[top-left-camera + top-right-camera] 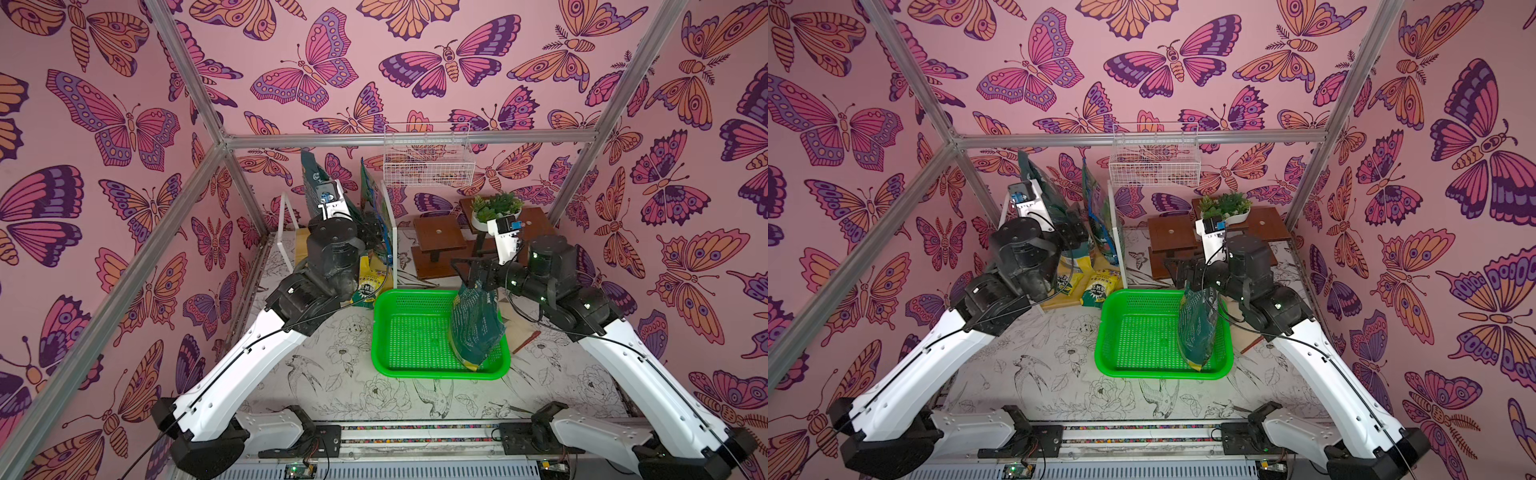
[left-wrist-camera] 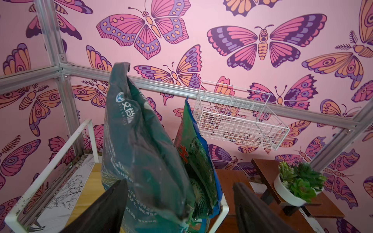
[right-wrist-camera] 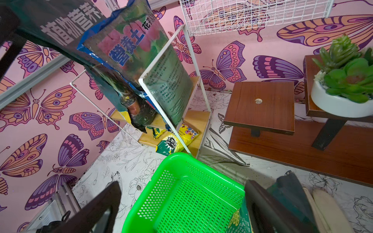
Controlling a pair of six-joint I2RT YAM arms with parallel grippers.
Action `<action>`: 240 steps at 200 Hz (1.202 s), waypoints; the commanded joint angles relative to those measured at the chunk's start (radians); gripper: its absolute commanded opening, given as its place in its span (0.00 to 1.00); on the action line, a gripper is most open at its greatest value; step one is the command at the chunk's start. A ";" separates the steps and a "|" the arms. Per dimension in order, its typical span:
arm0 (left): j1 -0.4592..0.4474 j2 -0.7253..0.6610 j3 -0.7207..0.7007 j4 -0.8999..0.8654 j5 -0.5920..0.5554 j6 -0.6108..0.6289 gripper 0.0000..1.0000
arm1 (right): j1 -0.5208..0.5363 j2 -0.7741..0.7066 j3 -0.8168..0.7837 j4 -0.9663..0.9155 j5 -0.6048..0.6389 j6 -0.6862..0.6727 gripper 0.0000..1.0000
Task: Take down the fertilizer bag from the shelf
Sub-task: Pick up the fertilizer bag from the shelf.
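The shelf (image 1: 286, 216) (image 2: 88, 125) (image 3: 161, 66) stands at the back left. A tall dark green fertilizer bag (image 1: 309, 166) (image 1: 1034, 174) (image 2: 137, 141) stands upright on its upper board. A green and blue bag (image 2: 193, 151) (image 3: 131, 46) leans beside it. My left gripper (image 2: 179, 183) (image 1: 1075, 220) is open, its jaws on either side of the dark bag's lower part. My right gripper (image 3: 183, 183) (image 1: 469, 266) hangs open over the green basket (image 1: 376, 332) (image 3: 201, 167). Another green bag (image 1: 476, 328) (image 1: 1198, 328) stands in the basket by its right wall.
Small yellow bags (image 1: 370, 282) (image 3: 171, 143) lie on the shelf's lower board, close to the basket's back left corner. A white wire basket (image 1: 428, 153) hangs on the back rail. A dark brown stepped stand (image 1: 440, 241) holds a potted plant (image 1: 496, 210).
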 commanded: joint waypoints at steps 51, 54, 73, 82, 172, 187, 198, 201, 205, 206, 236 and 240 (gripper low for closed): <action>0.003 0.041 -0.068 0.112 -0.085 0.053 0.80 | 0.004 -0.024 -0.007 0.000 0.039 -0.033 0.98; 0.004 0.040 -0.073 0.112 -0.089 0.053 0.79 | 0.004 -0.023 -0.007 0.000 0.040 -0.033 0.98; 0.012 0.034 -0.098 0.103 -0.095 0.043 0.79 | 0.003 -0.024 -0.010 -0.001 0.042 -0.037 0.98; 0.019 0.032 -0.105 0.097 -0.095 0.039 0.79 | 0.004 -0.024 -0.009 -0.004 0.044 -0.037 0.98; 0.118 0.045 -0.073 0.087 -0.029 0.048 0.54 | 0.004 -0.020 -0.002 -0.023 0.044 -0.041 0.98; 0.122 0.046 -0.073 0.087 -0.019 0.045 0.34 | 0.003 -0.021 -0.003 -0.027 0.048 -0.042 0.98; 0.122 0.043 -0.076 0.086 -0.013 0.040 0.20 | 0.003 -0.023 -0.003 -0.029 0.054 -0.045 0.98; 0.122 0.043 -0.077 0.086 -0.011 0.039 0.16 | 0.004 -0.023 -0.004 -0.030 0.056 -0.047 0.98; 0.123 0.040 -0.079 0.085 -0.008 0.037 0.12 | 0.003 -0.022 -0.004 -0.031 0.057 -0.049 0.98; 0.123 0.039 -0.080 0.085 -0.009 0.037 0.11 | 0.003 -0.022 -0.004 -0.032 0.058 -0.050 0.98; 0.124 -0.008 -0.101 0.079 -0.003 0.023 0.00 | 0.002 -0.018 -0.005 -0.047 0.064 -0.062 0.98; 0.124 -0.016 -0.105 0.078 0.000 0.025 0.00 | 0.003 -0.018 -0.005 -0.049 0.065 -0.063 0.98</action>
